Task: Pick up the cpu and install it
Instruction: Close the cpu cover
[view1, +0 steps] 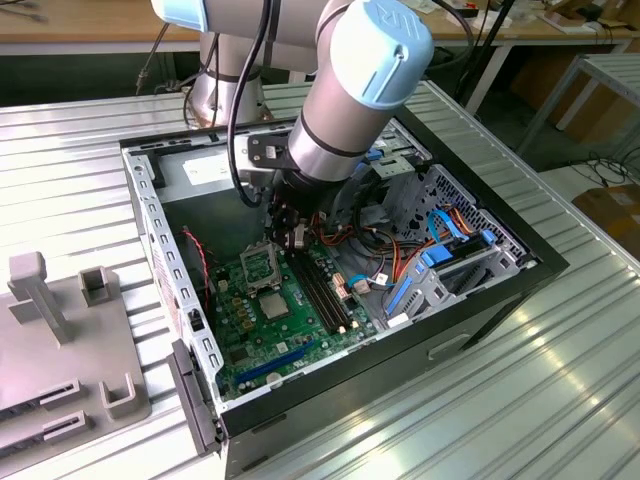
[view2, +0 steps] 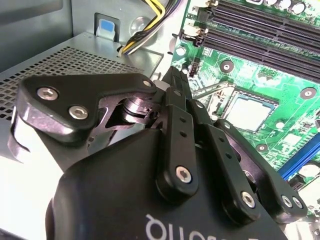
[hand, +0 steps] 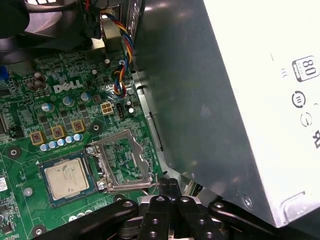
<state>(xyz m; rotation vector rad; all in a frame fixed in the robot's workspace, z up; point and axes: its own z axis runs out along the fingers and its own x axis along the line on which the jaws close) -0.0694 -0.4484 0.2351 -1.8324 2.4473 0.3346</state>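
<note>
A big open computer case (view1: 541, 266) lies on a ribbed metal surface (view1: 560, 390). The robot's arm (view1: 350, 90) reaches down into it.

The end effector (hand: 167, 182) is low over the green board (hand: 60, 115). Its two black fingers (view2: 175, 100) are pressed together, and nothing is between them. Their tip is right at the edge of the metal frame (hand: 122, 162) of the chip socket; I cannot tell if it touches the frame.

The cpu (hand: 67, 180) is not in the fingers. It lies flat in its square socket on the green board, shiny side up. The metal frame is swung open just beside it, so the cpu is not covered. In the exterior view the cpu (view1: 272, 303) is near the middle of the board, a little way from the fingers.

Long black slots (view2: 260, 25) run along the board near the socket. A bunch of coloured wires (hand: 120, 75) plugs into the board by a large grey box (hand: 225, 100). The box has small printed marks on it, and the board has white letters on it.

On the exterior view's left, a grey holder (view1: 50, 300) stands on the surface, close beside the case
</note>
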